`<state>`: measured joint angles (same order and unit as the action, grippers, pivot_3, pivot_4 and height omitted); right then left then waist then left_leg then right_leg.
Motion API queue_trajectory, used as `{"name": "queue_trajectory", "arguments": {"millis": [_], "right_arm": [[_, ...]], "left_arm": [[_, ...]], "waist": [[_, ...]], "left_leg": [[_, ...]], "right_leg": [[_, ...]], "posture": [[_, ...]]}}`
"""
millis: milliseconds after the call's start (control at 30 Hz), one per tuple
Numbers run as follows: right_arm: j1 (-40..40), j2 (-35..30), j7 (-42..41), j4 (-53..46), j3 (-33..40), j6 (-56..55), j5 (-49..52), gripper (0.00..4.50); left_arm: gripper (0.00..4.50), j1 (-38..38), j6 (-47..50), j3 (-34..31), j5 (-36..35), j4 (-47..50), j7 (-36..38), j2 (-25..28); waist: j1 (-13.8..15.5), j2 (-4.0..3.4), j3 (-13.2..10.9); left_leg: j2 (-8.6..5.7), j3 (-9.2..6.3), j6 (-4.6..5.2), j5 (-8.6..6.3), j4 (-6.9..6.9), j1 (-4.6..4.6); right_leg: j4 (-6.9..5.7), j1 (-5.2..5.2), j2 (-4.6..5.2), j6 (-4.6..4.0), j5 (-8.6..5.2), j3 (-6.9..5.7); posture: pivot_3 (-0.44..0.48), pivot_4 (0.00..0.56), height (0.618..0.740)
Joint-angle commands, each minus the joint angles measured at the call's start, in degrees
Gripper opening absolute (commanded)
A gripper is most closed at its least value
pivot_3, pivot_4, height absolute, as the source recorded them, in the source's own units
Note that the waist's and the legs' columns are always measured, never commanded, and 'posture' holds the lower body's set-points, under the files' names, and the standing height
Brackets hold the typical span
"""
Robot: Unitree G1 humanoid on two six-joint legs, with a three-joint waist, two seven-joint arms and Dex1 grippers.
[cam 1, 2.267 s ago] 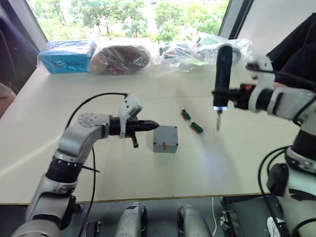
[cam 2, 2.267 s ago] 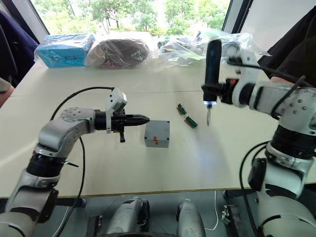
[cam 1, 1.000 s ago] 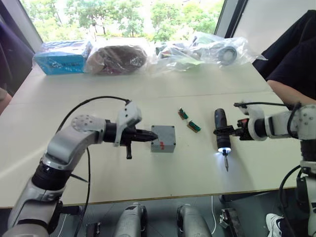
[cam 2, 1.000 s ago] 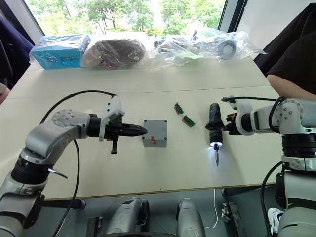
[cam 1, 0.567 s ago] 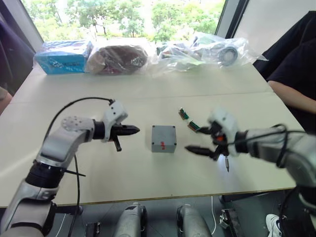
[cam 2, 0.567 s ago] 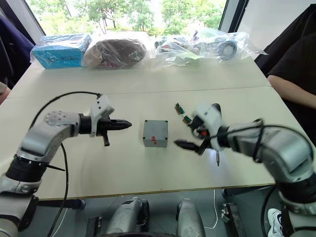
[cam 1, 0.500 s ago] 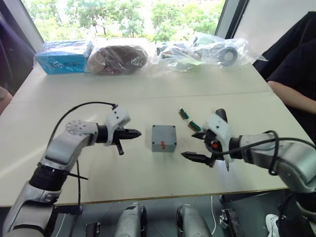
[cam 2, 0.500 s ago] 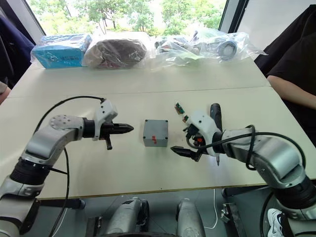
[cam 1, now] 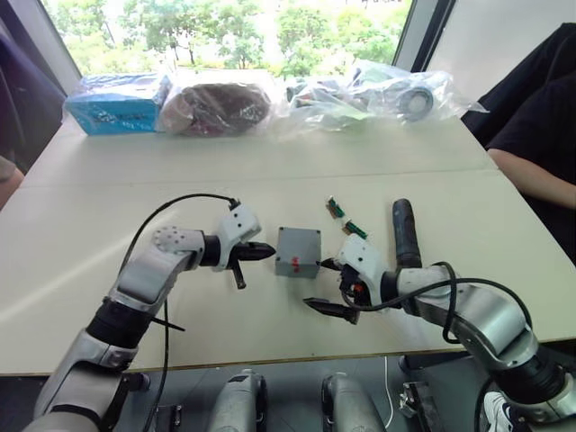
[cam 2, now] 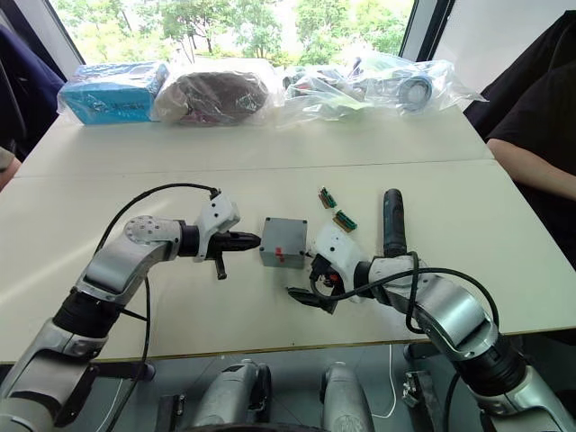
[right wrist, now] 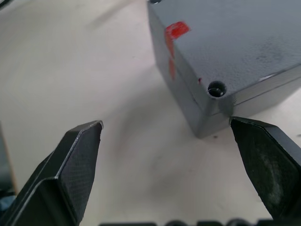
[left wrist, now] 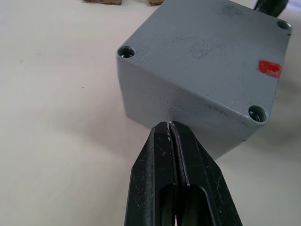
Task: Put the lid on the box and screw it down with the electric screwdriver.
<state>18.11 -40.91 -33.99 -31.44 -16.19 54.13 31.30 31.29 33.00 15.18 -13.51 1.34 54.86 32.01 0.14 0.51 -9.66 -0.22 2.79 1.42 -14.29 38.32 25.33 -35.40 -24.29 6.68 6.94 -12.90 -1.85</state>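
The grey box [cam 1: 298, 256] stands mid-table with the lid [left wrist: 207, 42] seated on top; screw holes show at the lid's corners and a red mark near one edge. My left gripper [cam 1: 268, 253] is shut, its tip right at the box's left wall [left wrist: 188, 113]; I cannot tell if it touches. My right gripper [cam 1: 316, 283] is open just right of and nearer than the box, one corner of the box lying ahead between its spread fingers [right wrist: 75, 160]. The black electric screwdriver [cam 1: 402, 232] lies on the table to the right of the right gripper, held by nothing.
Two small green circuit pieces [cam 1: 335, 207] [cam 1: 356, 231] lie just beyond the box and right gripper. Plastic-wrapped items [cam 1: 214, 106] and a blue package [cam 1: 117, 103] line the far edge. A person in black [cam 1: 540, 117] sits at the right side.
My right gripper let go of the screwdriver, which now lies on the table, and moved left to the box with its fingers open. My left gripper drew back, then returned to the box's left wall.
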Motion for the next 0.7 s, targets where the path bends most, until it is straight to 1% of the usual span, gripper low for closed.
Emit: {"name": "queue_trajectory", "arguments": {"millis": [33, 133, 233, 267, 333, 433, 567, 700], "right_arm": [[0.2, 1.1, -0.1, -4.9, 2.7, 2.5, 3.0, 4.44], [0.1, -0.4, 0.0, -6.5, 5.2, 4.9, 3.7, 4.44], [0.4, -1.9, -0.3, -7.3, 7.7, 6.0, 4.2, 4.44], [0.8, -3.4, -1.0, -7.2, 7.5, 5.1, 3.0, 4.44], [1.9, -8.0, -4.1, -3.4, 5.2, -1.3, -3.2, 4.44], [4.2, -10.3, -7.7, 4.5, 1.0, -11.4, -10.6, 4.44], [8.2, -8.6, -12.6, 15.5, -3.1, -22.0, -17.3, 4.44], [11.8, -5.3, -17.1, 24.0, -5.3, -30.3, -20.8, 4.44]], "left_arm": [[0.0, 3.0, -3.1, -0.1, 1.2, -3.0, -1.1, -2.7], [0.0, 3.1, -4.3, -0.6, 3.3, -5.6, -2.3, -2.4], [0.0, 2.4, -4.2, -1.8, 3.7, -6.0, -2.8, -1.7], [0.0, 2.0, -4.0, -2.1, 3.6, -5.5, -2.7, -1.1], [0.0, -0.1, -2.5, -2.3, 2.9, -2.3, -1.1, 1.3], [0.0, -2.7, -0.1, -2.0, 0.4, 2.8, 1.7, 3.7], [0.0, -5.1, 2.8, -1.4, -1.9, 8.1, 4.0, 4.8], [0.0, -5.3, 4.0, -0.7, -1.9, 9.1, 3.4, 4.1]], "waist": [[0.4, 0.01, 0.0], [0.6, 0.02, 0.0], [0.6, 0.02, 0.0], [0.6, 0.02, 0.0], [0.5, 0.02, 0.0], [0.2, 0.01, 0.0], [0.5, 0.01, 0.0], [0.5, 0.01, 0.0]], "left_leg": [[0.0, -0.01, 0.0, 0.0, 0.01, 0.0], [-0.01, -0.02, 0.0, 0.0, 0.02, 0.0], [0.0, -0.01, 0.0, 0.0, 0.03, 0.0], [0.0, -0.02, 0.0, 0.0, 0.03, 0.0], [0.01, -0.01, 0.0, 0.0, 0.02, -0.01], [0.0, 0.03, 0.0, 0.0, 0.01, -0.03], [0.01, 0.03, -0.01, 0.01, 0.01, -0.03], [-0.02, 0.05, -0.03, 0.02, 0.02, -0.03]], "right_leg": [[-0.02, 0.0, 0.0, 0.0, 0.0, -0.01], [-0.02, 0.0, 0.0, 0.0, 0.0, -0.02], [-0.03, 0.0, 0.0, 0.0, 0.01, -0.01], [-0.03, 0.0, 0.0, 0.0, 0.01, -0.02], [-0.04, 0.0, 0.0, 0.0, 0.0, -0.02], [-0.02, -0.02, 0.0, -0.01, 0.0, 0.0], [-0.03, -0.02, -0.01, -0.01, 0.0, -0.01], [-0.03, 0.0, -0.01, -0.01, 0.0, 0.0]], "posture": [[0.0, 0.15, 0.74], [0.0, 0.15, 0.74], [0.0, 0.15, 0.74], [0.0, 0.15, 0.74], [0.0, 0.15, 0.74], [0.0, 0.15, 0.74], [0.0, 0.15, 0.74], [0.0, 0.15, 0.74]]}}
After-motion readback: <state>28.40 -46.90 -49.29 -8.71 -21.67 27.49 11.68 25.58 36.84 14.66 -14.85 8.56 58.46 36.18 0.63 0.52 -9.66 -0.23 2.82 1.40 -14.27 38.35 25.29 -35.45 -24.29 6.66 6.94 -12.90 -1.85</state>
